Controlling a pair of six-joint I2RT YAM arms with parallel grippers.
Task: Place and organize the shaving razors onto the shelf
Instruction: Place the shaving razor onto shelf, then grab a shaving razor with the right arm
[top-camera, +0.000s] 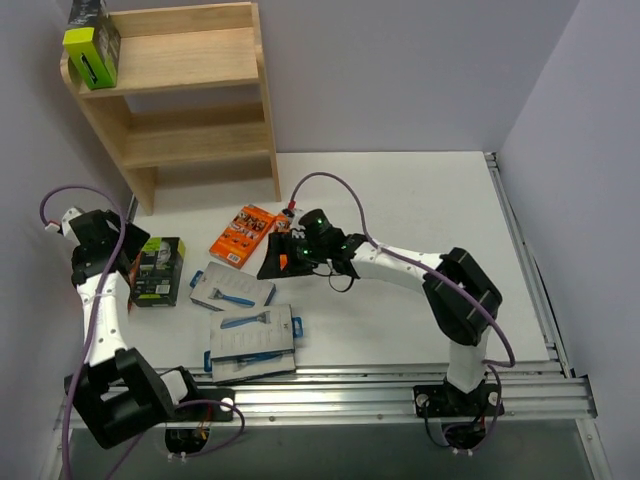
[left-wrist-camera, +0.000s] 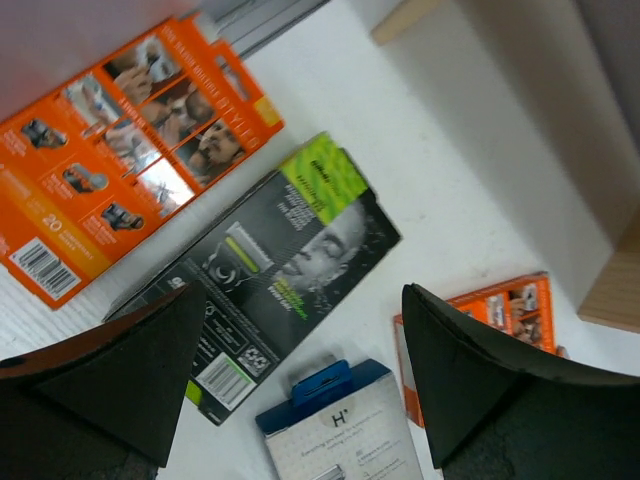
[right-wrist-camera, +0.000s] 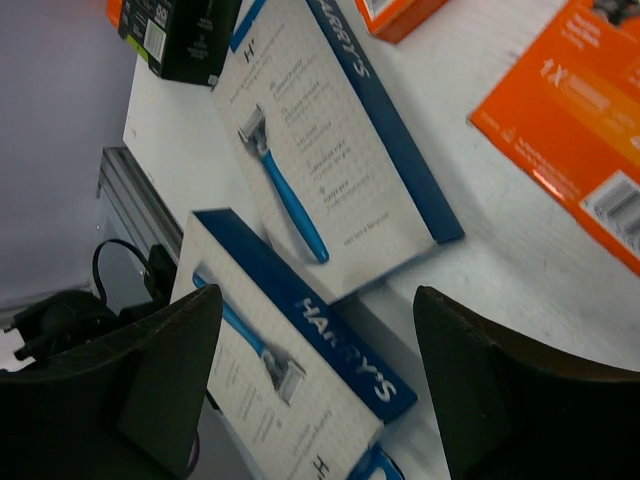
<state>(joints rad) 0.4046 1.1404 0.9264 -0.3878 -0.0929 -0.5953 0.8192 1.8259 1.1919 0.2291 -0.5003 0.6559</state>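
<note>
The right end effector (right-wrist-camera: 318, 300) is being held low over the desk (top-camera: 400, 200), with its jaws standing apart and nothing being gripped between them. Directly below the gap, the corner of the far grey card (right-wrist-camera: 330, 150) is being seen, and the near grey card (right-wrist-camera: 290, 380) is lying just beside it, toward the arms; whether the two are touching cannot be told. The long axis of both cards is running on a slant across the line between the fingers, so a turn of the wrist is probably being called for before either card is taken by its narrow side. An orange pack (right-wrist-camera: 590, 130) is lying near, on the other side of this end effector. The left end effector (left-wrist-camera: 304, 290) is being kept wide, holding nothing, over a black box (left-wrist-camera: 270, 270) with a lime-green end, which is also lying diagonally under the gap. The shelf (top-camera: 200, 60) is standing well apart, at the far left corner, with a second black box (top-camera: 92, 45) already placed on the left end of its top tier; the left arm is judged the nearer one to it. On the blue bands of the grey cards "HARRY'S" is being read, and "H'" is printed on the face. On the orange pack "1X" is being read; the small print on the black box is too fine.
</note>
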